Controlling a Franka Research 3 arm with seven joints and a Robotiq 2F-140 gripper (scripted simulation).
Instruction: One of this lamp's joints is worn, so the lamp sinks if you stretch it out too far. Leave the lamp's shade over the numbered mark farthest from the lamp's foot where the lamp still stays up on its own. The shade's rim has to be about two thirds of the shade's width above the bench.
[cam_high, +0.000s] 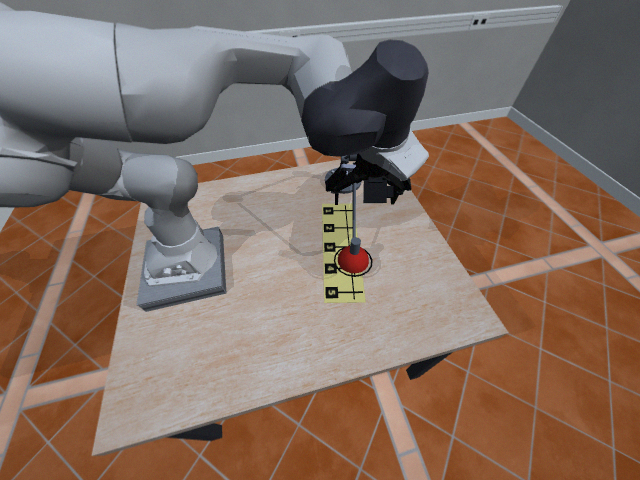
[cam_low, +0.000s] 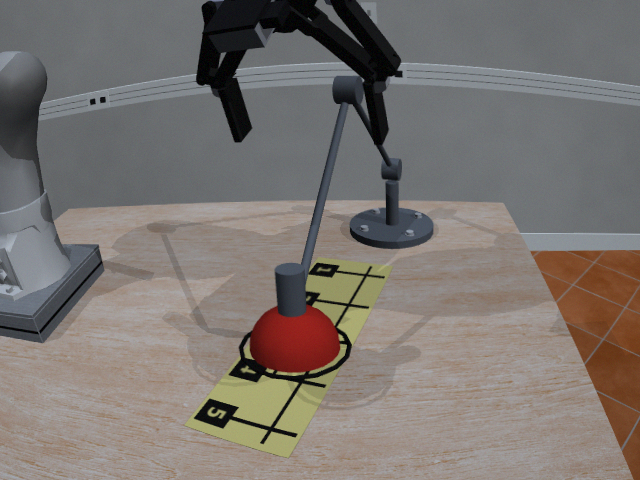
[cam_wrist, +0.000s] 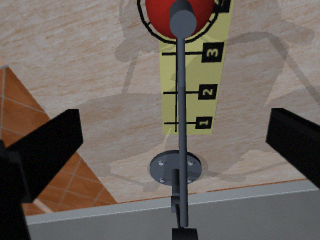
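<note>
Terracotta floor tiles (cam_high: 542, 361) surround the wooden bench (cam_high: 217, 351). Above the lamp's elbow joint (cam_low: 347, 89) the pincer (cam_low: 309, 121) hangs fully spread, holding nothing. On the yellow strip (cam_low: 253, 408), the red shade (cam_low: 294, 338) rests near mark 4 (cam_low: 247, 369).

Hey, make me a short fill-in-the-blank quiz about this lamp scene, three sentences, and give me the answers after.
1. The lamp's shade is coloured ____.
2. The yellow strip carries numbered marks running from 1 up to ____.
3. The gripper hangs above the bench with its fingers ____ and nothing between them.

Missing words: red; 5; open
</note>
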